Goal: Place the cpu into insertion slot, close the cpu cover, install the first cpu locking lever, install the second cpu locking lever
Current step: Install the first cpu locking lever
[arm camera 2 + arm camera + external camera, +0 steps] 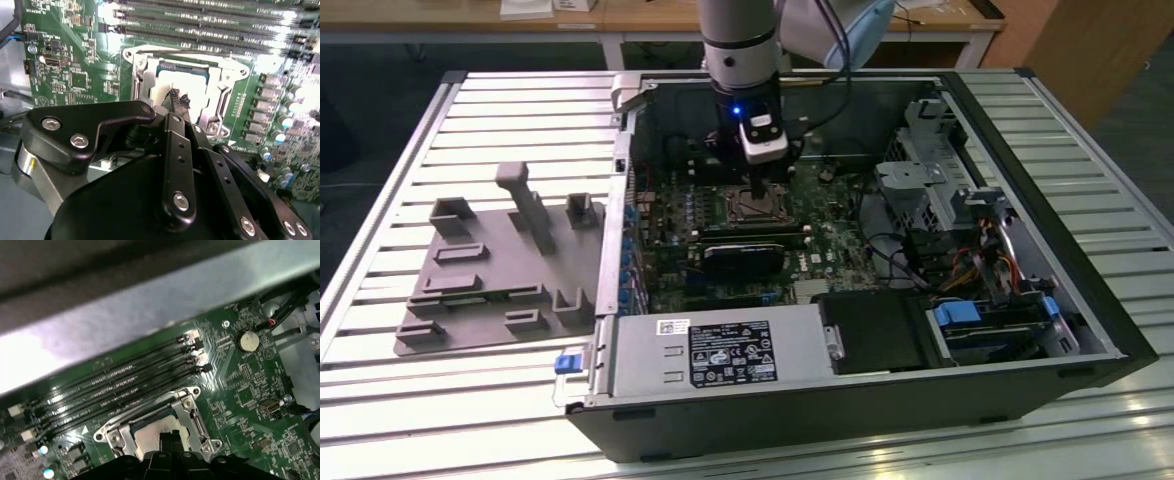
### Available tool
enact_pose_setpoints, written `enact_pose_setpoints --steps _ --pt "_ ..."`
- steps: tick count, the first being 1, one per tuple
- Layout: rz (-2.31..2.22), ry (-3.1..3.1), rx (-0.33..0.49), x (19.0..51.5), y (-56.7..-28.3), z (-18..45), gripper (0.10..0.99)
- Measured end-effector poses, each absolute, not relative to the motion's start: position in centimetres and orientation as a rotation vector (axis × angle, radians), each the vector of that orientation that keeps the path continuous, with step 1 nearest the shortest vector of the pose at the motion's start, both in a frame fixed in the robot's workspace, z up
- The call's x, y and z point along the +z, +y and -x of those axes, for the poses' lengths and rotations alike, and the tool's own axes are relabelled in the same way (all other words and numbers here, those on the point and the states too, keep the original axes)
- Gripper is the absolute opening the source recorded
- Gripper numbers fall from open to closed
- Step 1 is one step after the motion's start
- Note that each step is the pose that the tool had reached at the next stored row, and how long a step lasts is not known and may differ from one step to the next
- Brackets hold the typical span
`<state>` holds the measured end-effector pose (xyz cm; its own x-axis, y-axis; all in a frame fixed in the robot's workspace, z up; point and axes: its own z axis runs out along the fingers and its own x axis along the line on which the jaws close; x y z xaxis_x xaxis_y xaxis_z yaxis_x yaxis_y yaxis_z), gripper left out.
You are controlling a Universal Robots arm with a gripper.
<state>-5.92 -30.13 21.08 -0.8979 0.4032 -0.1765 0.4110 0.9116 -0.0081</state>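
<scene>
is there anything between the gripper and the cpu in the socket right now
Nothing visible does. In the second wrist view the gripper hangs directly over the cpu, which sits inside the cpu cover frame on the green board, with no cable or part crossing between them.

In the second wrist view, the black gripper point(176, 102) body covers the lower part of the cpu point(186, 86) and of the cpu cover point(227, 95); its fingers are closed. In the first wrist view, the gripper hides the lower part of the cpu point(150, 432). In the exterior view, the insertion slot point(755, 208) at centre is too small to make out.
</scene>
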Motion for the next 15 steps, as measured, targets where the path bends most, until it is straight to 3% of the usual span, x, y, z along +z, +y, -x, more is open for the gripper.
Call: enact_pose_setpoints --steps 15 --pt "-0.506 2.923 -0.083 22.2 -30.1 5.9 0.102"
